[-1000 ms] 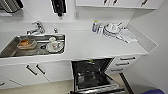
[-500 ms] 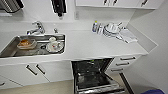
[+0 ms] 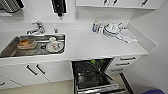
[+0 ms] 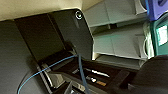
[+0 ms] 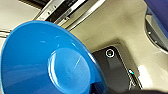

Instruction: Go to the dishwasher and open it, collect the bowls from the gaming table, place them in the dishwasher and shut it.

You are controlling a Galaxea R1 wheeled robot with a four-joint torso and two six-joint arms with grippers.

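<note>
The dishwasher (image 3: 95, 77) stands open under the white counter, its door down and its dark rack pulled out. Two green glints of light show inside the dishwasher. A blue bowl (image 5: 50, 62) hangs tilted above the beige floor in the right wrist view, close to the camera, and my right gripper is shut on it. Its blue rim (image 3: 153, 92) also peeks in at the lower right corner of the head view, right of the dishwasher door. The gaming table is out of view.
A steel sink (image 3: 10, 51) at the left holds a cup on a plate (image 3: 53, 45) and an orange container (image 3: 25, 43). Stacked plates (image 3: 111, 30) and a bottle (image 3: 95, 26) stand at the counter's back. White drawers (image 3: 125, 62) flank the dishwasher's right side.
</note>
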